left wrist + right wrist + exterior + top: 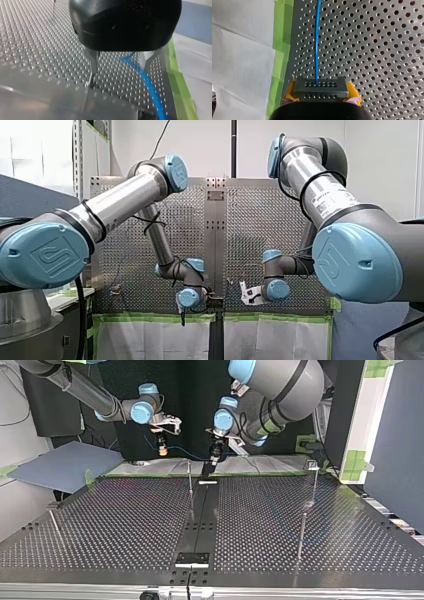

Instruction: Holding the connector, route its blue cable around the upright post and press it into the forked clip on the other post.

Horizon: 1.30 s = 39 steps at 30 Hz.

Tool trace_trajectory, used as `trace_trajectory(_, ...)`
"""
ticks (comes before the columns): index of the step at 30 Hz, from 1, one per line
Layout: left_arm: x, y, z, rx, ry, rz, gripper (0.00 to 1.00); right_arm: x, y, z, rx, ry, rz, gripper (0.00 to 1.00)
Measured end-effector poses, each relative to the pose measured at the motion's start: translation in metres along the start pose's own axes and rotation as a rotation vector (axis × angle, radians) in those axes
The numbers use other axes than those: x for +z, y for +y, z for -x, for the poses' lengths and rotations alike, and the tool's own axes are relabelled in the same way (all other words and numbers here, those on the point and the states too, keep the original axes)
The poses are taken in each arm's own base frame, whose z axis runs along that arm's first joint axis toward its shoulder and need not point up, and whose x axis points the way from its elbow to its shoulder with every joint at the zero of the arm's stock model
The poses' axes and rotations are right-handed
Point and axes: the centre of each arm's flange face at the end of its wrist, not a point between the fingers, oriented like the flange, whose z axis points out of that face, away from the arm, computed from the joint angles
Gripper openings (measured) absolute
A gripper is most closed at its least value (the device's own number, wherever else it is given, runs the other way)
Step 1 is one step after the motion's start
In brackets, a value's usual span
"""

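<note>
My right gripper (321, 96) is shut on the dark grey connector (320, 87), its yellow pads on either side. The blue cable (316, 37) runs straight out ahead of the connector over the perforated table. In the top view my right gripper (162, 449) hangs at the left, and the cable (187, 453) sags across to my left gripper (214, 460). In the left wrist view my left gripper (117, 75) is open, and the cable (150, 85) passes close beside one metal finger (146, 58). A thin upright post (190, 482) stands just in front of both grippers. A post topped by a clip (312, 465) stands to the right.
Another bare post (302, 530) rises nearer the camera at the top view's right, and a leaning one (55, 522) at its left. Green tape (283, 42) and white paper line the table's edge by the grippers. A blue-grey board (65, 465) lies beyond the far left corner.
</note>
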Motion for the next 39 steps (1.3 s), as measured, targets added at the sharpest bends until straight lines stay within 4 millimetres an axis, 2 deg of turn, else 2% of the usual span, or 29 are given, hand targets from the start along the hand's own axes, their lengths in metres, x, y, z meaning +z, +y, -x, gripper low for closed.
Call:
trace_trajectory(6, 0.01, 0.016, 0.007, 0.004, -0.006, 0.028, 0.81, 0.0, 0.0, 0.0, -0.001, 0.003, 0.0, 0.0)
trace_trajectory(13, 0.018, 0.023, 0.0, 0.024, 0.014, 0.043, 0.81, 0.0, -0.001, 0.0, -0.002, 0.001, -0.003, 0.0)
trace_trajectory(16, 0.021, 0.024, 0.001, 0.028, 0.012, 0.046, 0.76, -0.001, -0.002, 0.0, -0.004, -0.003, -0.004, 0.0)
trace_trajectory(17, 0.022, 0.025, 0.002, 0.028, 0.011, 0.047, 0.65, -0.001, -0.002, 0.0, -0.005, -0.004, -0.005, 0.0)
trace_trajectory(18, 0.022, 0.025, 0.002, 0.027, 0.01, 0.047, 0.65, -0.001, -0.002, 0.0, -0.005, -0.005, -0.005, 0.0)
trace_trajectory(20, 0.023, 0.026, 0.003, 0.027, 0.008, 0.049, 0.4, -0.001, -0.002, 0.0, -0.006, -0.005, -0.005, 0.0)
trace_trajectory(21, 0.024, 0.026, 0.003, 0.027, 0.008, 0.05, 0.4, -0.001, -0.002, 0.0, -0.006, -0.004, -0.005, 0.0)
trace_trajectory(22, 0.024, 0.027, 0.003, 0.027, 0.008, 0.051, 0.26, -0.001, -0.002, 0.0, -0.007, -0.004, -0.005, 0.0)
trace_trajectory(23, 0.024, 0.027, 0.003, 0.027, 0.008, 0.052, 0.04, -0.001, -0.002, 0.0, -0.007, -0.004, -0.005, 0.0)
trace_trajectory(25, 0.024, 0.028, 0.003, 0.028, 0.011, 0.055, 0.04, -0.001, -0.002, 0.0, -0.007, -0.003, -0.005, 0.0)
trace_trajectory(26, 0.024, 0.029, 0.003, 0.028, 0.014, 0.058, 0.08, -0.001, -0.002, 0.0, -0.007, -0.004, -0.005, 0.0)
trace_trajectory(27, 0.024, 0.03, 0.003, 0.029, 0.016, 0.059, 0.08, -0.001, -0.002, 0.0, -0.007, -0.004, -0.005, 0.0)
trace_trajectory(28, 0.024, 0.031, 0.003, 0.028, 0.018, 0.059, 0.15, -0.001, -0.002, 0.0, -0.007, -0.004, -0.005, 0.0)
trace_trajectory(31, 0.024, 0.032, 0.003, 0.018, 0.025, 0.054, 0.15, -0.001, -0.002, 0.0, -0.007, -0.005, -0.005, 0.0)
trace_trajectory(32, 0.024, 0.032, 0.003, 0.009, 0.028, 0.05, 0.11, -0.001, -0.002, 0.0, -0.007, -0.005, -0.006, 0.0)
trace_trajectory(39, 0.024, 0.032, 0.002, -0.019, 0.044, 0.036, 0.11, -0.001, -0.002, 0.0, -0.006, -0.006, -0.007, 0.0)
